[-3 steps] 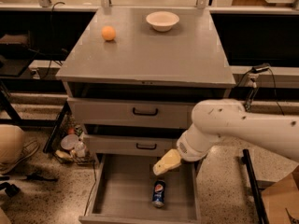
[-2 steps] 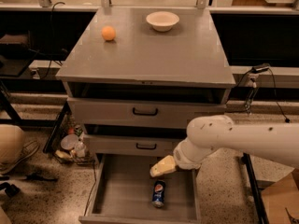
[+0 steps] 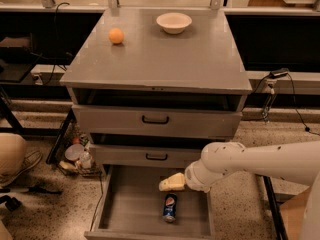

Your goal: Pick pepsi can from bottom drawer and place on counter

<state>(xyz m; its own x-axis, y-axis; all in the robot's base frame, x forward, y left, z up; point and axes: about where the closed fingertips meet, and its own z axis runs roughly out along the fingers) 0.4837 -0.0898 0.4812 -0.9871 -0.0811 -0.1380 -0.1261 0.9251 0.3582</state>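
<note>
The pepsi can [image 3: 170,207] lies on its side on the floor of the open bottom drawer [image 3: 130,209], near the middle right. My gripper [image 3: 171,183] hangs over the drawer just above the can, apart from it. The white arm [image 3: 250,164] reaches in from the right. The grey counter [image 3: 165,54] tops the cabinet above.
An orange ball [image 3: 116,35] and a white bowl [image 3: 174,22] sit on the counter's far part. Two upper drawers with black handles [image 3: 155,119] are slightly pulled out. A wire basket of bottles [image 3: 77,156] stands left of the cabinet. Cables hang at the right [image 3: 272,91].
The arm and gripper have moved down and left into the open drawer, closer to the can. The can has not moved.
</note>
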